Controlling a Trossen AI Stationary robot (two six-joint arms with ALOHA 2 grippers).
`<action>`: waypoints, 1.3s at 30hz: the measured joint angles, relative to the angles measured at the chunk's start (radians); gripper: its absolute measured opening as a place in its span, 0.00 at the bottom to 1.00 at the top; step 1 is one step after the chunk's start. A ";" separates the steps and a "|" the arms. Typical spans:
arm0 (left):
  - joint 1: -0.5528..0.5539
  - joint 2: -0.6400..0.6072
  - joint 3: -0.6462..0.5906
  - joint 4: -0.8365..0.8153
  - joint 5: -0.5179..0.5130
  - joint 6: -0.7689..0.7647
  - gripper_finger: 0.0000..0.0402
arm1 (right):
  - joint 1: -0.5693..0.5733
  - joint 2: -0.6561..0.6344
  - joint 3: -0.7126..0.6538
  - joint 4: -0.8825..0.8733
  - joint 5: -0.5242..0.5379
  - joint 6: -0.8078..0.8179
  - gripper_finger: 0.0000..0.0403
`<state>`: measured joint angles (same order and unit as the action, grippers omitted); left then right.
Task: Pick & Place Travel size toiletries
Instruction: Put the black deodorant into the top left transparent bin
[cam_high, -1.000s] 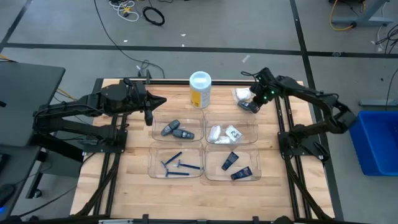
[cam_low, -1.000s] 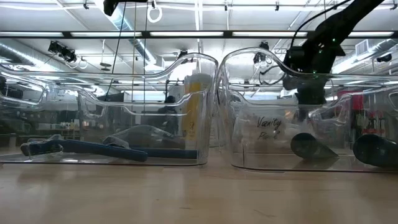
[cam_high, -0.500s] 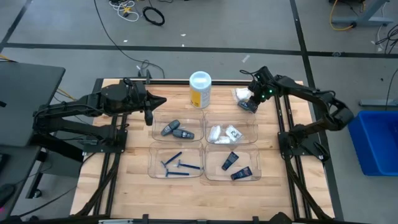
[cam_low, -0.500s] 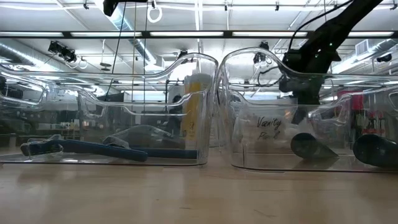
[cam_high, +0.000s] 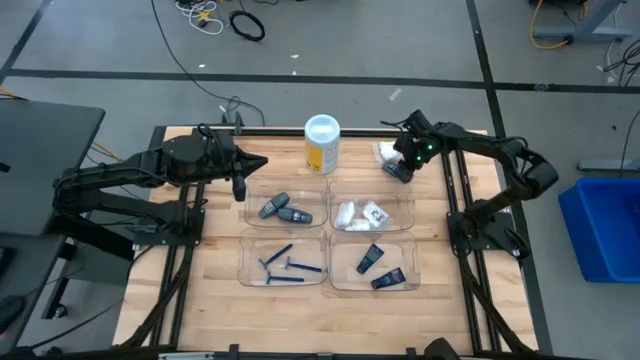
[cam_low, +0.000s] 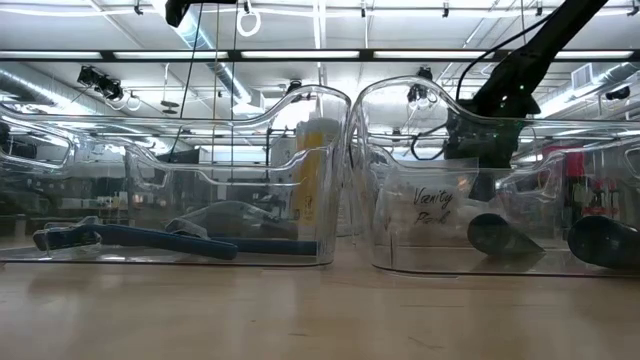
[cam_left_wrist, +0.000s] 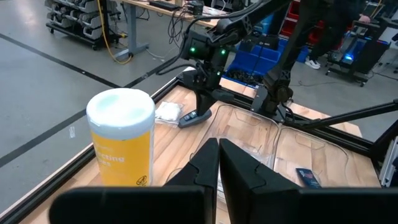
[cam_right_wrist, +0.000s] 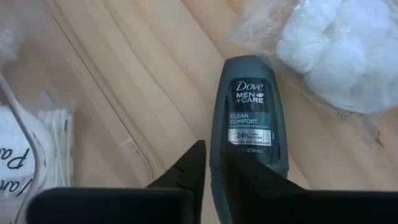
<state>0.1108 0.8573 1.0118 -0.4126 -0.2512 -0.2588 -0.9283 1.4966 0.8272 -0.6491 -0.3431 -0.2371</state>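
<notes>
A grey oval stick (cam_right_wrist: 249, 118), label up, lies flat on the wood at the table's far right, next to a white crinkly packet (cam_right_wrist: 336, 50). My right gripper (cam_right_wrist: 213, 152) points steeply down, low over the stick's near end (cam_left_wrist: 194, 117). Whether it touches the stick, I cannot tell. In the high view it is at the far right (cam_high: 402, 168), beside the packet (cam_high: 387, 152). My left gripper (cam_left_wrist: 219, 158) is shut on nothing. It hangs above the far left tray (cam_high: 258, 162).
A yellow canister (cam_high: 321, 145) with a white lid stands at the far middle. Four clear trays fill the centre: grey sticks (cam_high: 283, 208), white packets (cam_high: 362, 213), blue razors (cam_high: 290, 266), dark blue tubes (cam_high: 380, 270). Bare wood lies along the near edge.
My right gripper has come down toward the grey stick and shifted a little toward the table's left edge. The stick and the packet lie where they were.
</notes>
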 joint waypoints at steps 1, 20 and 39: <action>0.000 0.000 0.000 0.000 0.000 0.000 0.06 | 0.000 0.002 0.000 0.000 0.000 0.000 0.12; 0.000 0.000 0.000 0.002 -0.048 0.003 0.06 | 0.000 0.002 0.000 -0.077 0.038 -0.019 0.00; 0.000 0.000 0.000 0.003 -0.048 0.003 0.06 | 0.002 -0.005 0.000 -0.083 0.156 -0.144 0.00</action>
<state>0.1108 0.8570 1.0117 -0.4095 -0.2989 -0.2554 -0.9264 1.4917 0.8272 -0.7326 -0.1870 -0.3809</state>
